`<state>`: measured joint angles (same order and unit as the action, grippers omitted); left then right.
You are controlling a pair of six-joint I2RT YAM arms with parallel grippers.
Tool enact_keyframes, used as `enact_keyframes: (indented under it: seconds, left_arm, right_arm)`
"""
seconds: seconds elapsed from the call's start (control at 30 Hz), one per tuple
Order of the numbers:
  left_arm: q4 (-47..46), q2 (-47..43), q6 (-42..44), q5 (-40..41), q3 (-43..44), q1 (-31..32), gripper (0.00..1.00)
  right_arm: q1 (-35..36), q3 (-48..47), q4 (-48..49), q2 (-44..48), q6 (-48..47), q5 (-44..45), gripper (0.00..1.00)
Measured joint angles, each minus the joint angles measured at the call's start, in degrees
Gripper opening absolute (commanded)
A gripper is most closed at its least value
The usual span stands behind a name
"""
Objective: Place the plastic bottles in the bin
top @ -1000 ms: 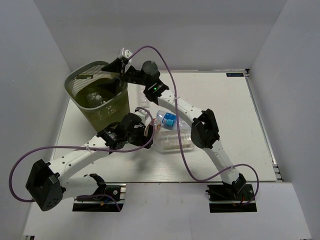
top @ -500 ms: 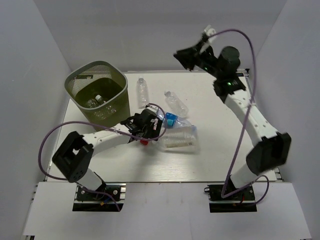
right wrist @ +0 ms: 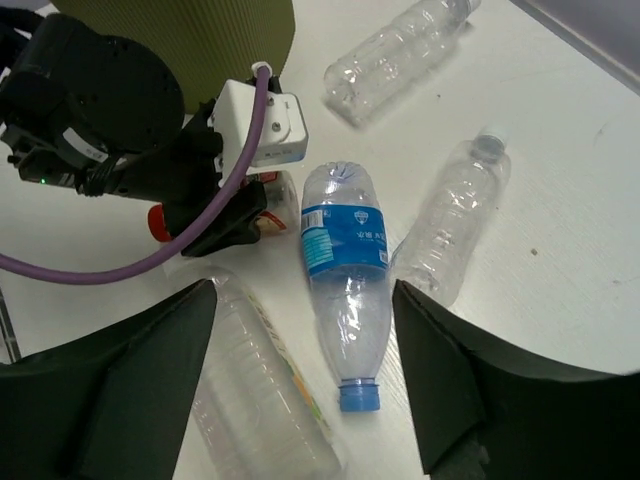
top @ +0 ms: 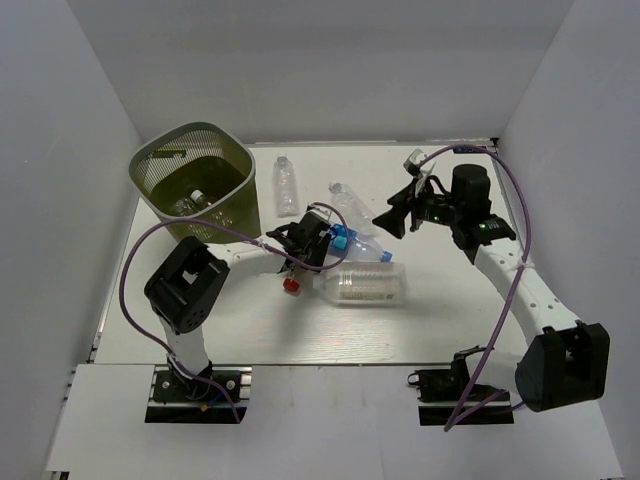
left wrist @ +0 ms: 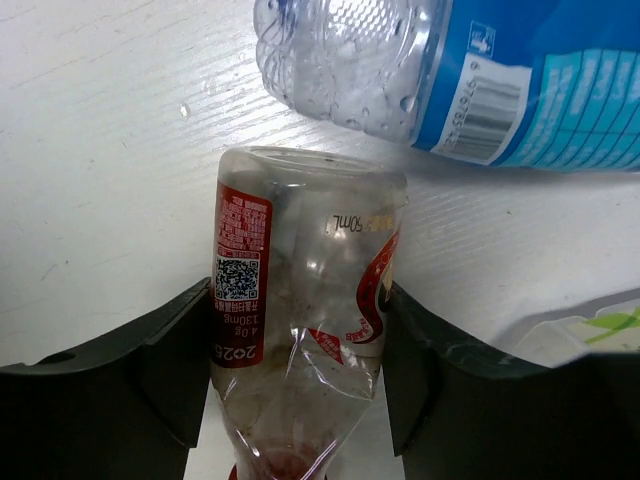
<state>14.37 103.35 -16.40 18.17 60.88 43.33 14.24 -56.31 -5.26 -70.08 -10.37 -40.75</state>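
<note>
- The white, faintly grained table (top: 470,330) carries everything; four bottles lie on it apart from the one in hand.
- The bin (top: 205,226) is seen at the far left corner: olive wire mesh, rounded-square, pale rim. At least one capped bottle (top: 193,199) lies inside.
- A wide bottle (top: 367,285), ribbed, clear, with a pale label, lies on its side near the table's middle.
- A blue-label bottle (right wrist: 345,245), clear with a blue cap and dimpled base, lies just beyond the left claw's catch.
- Two slim clear bottles (top: 287,186) (top: 352,207), unlabelled and crinkly, lie further back.
- The red-label bottle (left wrist: 310,230) is thin, creased and part-crushed, with its red cap end toward the wrist; it lies on the table, well apart from the bin.
- The left claw (left wrist: 298,330) is clamped on that bottle, a finger pressed to each side.
- The right claw (right wrist: 302,300) is spread wide and empty above the blue-label bottle.
- Step in hand, as judged: red-label bottle to be lifted and carried to the bin.
  - Squeeze is best kept moderate; thin walls buckle and can slip out.
  - A straight lift is advised first, so the blue-label bottle is not nudged.
  - The rim should be cleared before release over the bin's middle.
</note>
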Motion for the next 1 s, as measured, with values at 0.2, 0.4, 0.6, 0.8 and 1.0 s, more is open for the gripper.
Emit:
enact_keyframes:
  seconds: [0.2, 0.4, 0.6, 0.8, 1.0]
  left_arm:
    - [1.51, -2.16, 0.83, -1.4, 0.0, 0.24, 0.3]
    - [6.75, -15.43, 2.62, -3.21, 6.73, 0.74, 0.3]
    - [6.56, -25.27, 6.03, -2.01, 25.62, 0.76, 0.3]
    - [6.16, -30.58, 9.09, 10.99, 32.54, 0.28, 0.33]
    - [5.07, -30.93, 13.0, 31.21, 30.97, -3.21, 0.33]
  right_arm:
    - [-0.52, -4.37, -6.47, -7.3, -5.88, -0.98, 0.9]
    - [-0.37, -11.96, -14.12, -20.98, -12.24, 1.55, 0.9]
    - [0.44, -13.09, -17.51, -26.73, -16.11, 5.46, 0.9]
    - [3.08, -14.8, -18.36, -30.21, -17.64, 7.65, 0.9]
    - [5.86, -14.84, -18.38, -32.09, -17.51, 9.25, 0.9]
